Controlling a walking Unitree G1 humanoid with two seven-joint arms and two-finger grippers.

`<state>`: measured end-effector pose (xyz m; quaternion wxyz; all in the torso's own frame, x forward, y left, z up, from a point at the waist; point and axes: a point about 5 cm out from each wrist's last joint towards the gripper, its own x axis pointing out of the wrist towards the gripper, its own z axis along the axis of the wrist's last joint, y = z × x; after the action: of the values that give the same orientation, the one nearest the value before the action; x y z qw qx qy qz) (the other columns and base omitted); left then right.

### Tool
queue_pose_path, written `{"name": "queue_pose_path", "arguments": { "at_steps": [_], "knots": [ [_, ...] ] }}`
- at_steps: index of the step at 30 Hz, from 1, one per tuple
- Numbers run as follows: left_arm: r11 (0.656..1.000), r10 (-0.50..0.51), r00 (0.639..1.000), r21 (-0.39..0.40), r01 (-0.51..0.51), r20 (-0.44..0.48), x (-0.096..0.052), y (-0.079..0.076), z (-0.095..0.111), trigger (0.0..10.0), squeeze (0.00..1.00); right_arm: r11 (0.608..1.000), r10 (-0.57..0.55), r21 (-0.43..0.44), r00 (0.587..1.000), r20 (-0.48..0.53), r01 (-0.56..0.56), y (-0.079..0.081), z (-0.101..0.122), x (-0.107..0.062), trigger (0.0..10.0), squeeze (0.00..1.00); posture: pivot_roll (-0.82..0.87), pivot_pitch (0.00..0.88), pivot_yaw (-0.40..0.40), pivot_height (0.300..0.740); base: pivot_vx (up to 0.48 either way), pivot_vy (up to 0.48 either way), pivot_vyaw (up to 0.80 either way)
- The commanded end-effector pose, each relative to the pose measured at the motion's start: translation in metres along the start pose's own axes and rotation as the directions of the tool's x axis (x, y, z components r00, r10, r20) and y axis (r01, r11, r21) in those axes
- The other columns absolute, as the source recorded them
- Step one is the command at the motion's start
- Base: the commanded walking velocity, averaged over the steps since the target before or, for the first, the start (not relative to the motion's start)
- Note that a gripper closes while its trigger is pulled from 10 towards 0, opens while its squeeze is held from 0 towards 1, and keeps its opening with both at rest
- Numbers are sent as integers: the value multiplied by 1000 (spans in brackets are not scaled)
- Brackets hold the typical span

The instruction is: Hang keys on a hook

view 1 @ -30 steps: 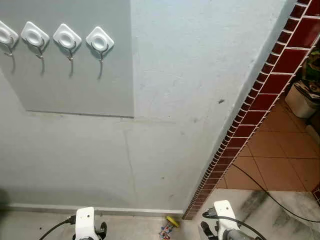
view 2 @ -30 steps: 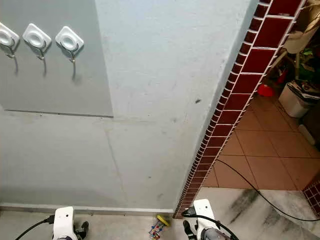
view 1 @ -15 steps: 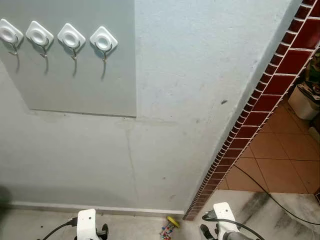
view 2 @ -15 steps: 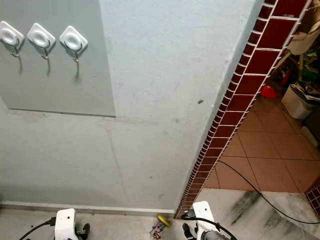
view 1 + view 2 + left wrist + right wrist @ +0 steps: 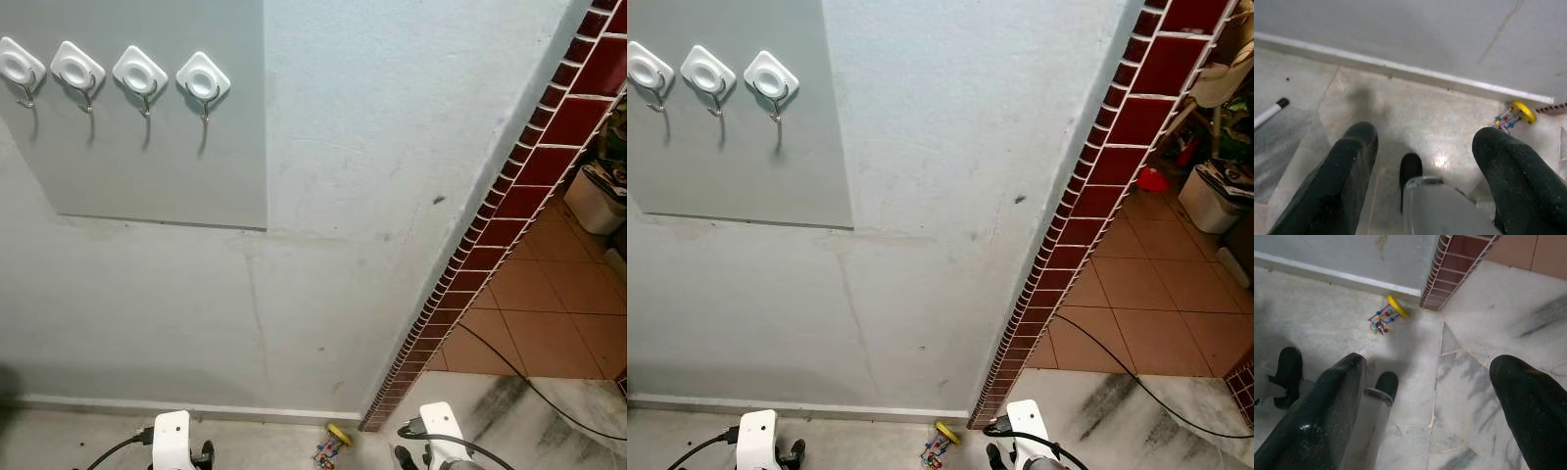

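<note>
Both grippers, left (image 5: 1422, 171) and right (image 5: 1435, 396), hang wide open, holding nothing (I see both). A bead toy lies on floor (image 5: 1474, 333) by the red tiled strip.

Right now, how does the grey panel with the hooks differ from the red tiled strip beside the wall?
The grey panel is smooth, plain and carries four white hooks; the red tiled strip is glossy dark-red brick tiles with white joints and carries nothing. The panel sits high on the wall; the strip runs down to the floor. Both are fixed, flat surfaces.
</note>
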<state>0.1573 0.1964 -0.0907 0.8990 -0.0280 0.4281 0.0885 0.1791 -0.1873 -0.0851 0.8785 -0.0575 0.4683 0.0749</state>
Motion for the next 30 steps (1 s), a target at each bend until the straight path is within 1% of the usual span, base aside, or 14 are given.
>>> {"name": "queue_pose_path", "arguments": {
  "at_steps": [1, 6, 12, 16, 17, 19, 20, 21, 22, 23, 26, 30],
  "knots": [
    [1000, -2, 1000, 2, 2, -21, -2, 1, -7, 10000, 0, 1000, 1, 4, 1000, -1, -1, -1, -3, -1, 10000, 0, -25, 0, -52, 740, 0, 0, 0],
    [1000, 8, 999, -13, -8, -33, -6, 6, -17, 10000, 0, 1000, 9, 10, 1000, -17, -9, 2, -13, -3, 10000, 0, -31, 0, -45, 740, 0, 0, 0],
    [1000, 0, 999, -5, 0, -53, -11, 9, -28, 10000, 0, 1000, 10, 25, 999, -36, -9, 1, -25, -6, 10000, 0, -32, 0, -33, 740, 0, 0, 0],
    [1000, 1, 999, -9, -2, -49, -11, 10, -28, 10000, 0, 999, 6, 35, 1000, -30, -5, 0, -26, -6, 10000, 0, -32, 0, -33, 740, -214, 0, 0],
    [1000, 6, 999, -16, -6, -40, -10, 11, -26, 10000, 0, 998, 10, 59, 1000, -6, -10, 0, -23, -6, 10000, 0, -29, 0, -34, 740, -289, 0, 0],
    [1000, 17, 1000, -12, -17, -11, -9, 13, -19, 10000, 0, 997, 14, 75, 999, 46, -18, -1, -15, -5, 10000, 0, -29, 0, -34, 740, -289, 0, 0],
    [999, 18, 1000, -30, -18, 15, -7, 13, -14, 10000, 0, 995, 16, 96, 997, 82, -24, -1, -8, -5, 10000, 0, -29, 0, -34, 740, -292, 0, 0],
    [999, 17, 998, -31, -15, 62, -6, 14, -5, 10000, 0, 995, 20, 99, 993, 120, -32, 0, 0, -4, 10000, 0, -37, 0, -34, 740, -319, 0, 0],
    [999, 17, 998, -31, -15, 62, -6, 14, -5, 10000, 0, 995, 20, 99, 993, 120, -32, 0, 0, -4, 10000, 0, -37, 0, -34, 740, -319, 0, 0],
    [999, 12, 993, -37, -8, 116, -4, 13, 5, 10000, 0, 994, 27, 100, 987, 161, -44, 0, 10, -3, 10000, 0, -40, 0, -33, 740, -322, 0, 0],
    [999, -11, 982, -44, 19, 191, -3, 9, 17, 10000, 0, 992, 45, 103, 974, 221, -70, 1, 23, -2, 10000, 0, -40, 0, -33, 740, -312, 0, 0],
    [998, -23, 977, -48, 34, 212, -4, 7, 20, 10000, 0, 992, 51, 99, 970, 239, -77, 1, 26, -2, 10000, 0, -40, 0, -33, 740, -292, 0, 0]
  ]
}}
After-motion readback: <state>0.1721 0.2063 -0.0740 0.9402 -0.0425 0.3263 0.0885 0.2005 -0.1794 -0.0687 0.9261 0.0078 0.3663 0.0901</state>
